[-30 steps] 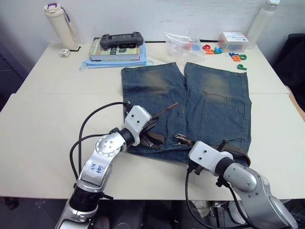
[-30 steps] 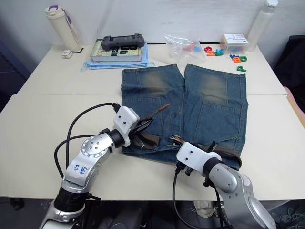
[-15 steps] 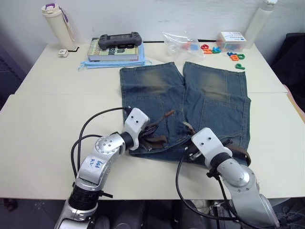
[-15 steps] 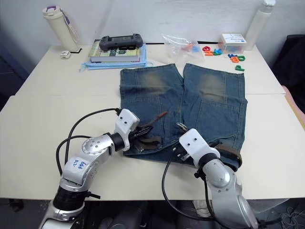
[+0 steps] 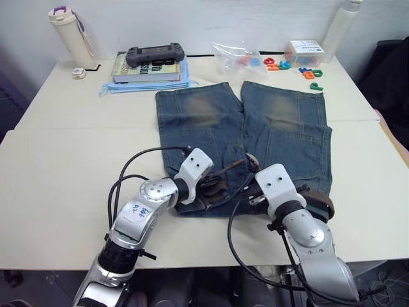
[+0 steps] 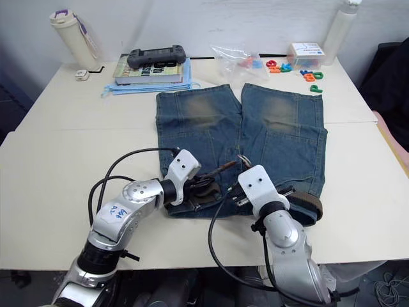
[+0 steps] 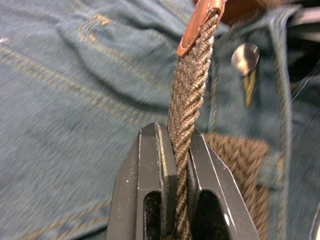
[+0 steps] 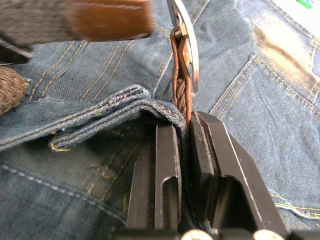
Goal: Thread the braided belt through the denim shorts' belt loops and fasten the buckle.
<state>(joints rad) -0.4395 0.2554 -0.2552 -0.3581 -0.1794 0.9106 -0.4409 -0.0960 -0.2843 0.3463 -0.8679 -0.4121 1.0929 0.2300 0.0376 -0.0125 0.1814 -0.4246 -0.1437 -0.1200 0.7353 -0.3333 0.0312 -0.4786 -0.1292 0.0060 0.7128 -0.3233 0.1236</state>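
Item: the denim shorts (image 5: pixel 255 128). We are viewing them lying flat on the table (image 5: pixel 64 147), legs toward the far edge, waistband toward the near edge.

Item: the braided belt (image 7: pixel 189 95). We are finding it at the shorts' waistband, its tan-tipped end rising free near the middle and another stretch running to the right along the waist.

Item: the left gripper (image 7: pixel 179 150). We are seeing its two fingers closed on the braided belt just short of the tan tip, over the near left part of the waistband.

Item: the right gripper (image 8: pixel 184 140). We are seeing its fingers clamped on the belt's strap end just below the buckle (image 8: pixel 184 30), with a fold of the waistband pressed against them. The buckle is standing upright above the fingers, just right of the belt's tip.

Item: far-edge sundries. We are noting a book bearing a black game controller (image 5: pixel 153 53), a cream bottle (image 5: pixel 67 35), a clear plastic bag (image 5: pixel 236 56) and coloured letters (image 5: pixel 307 70).
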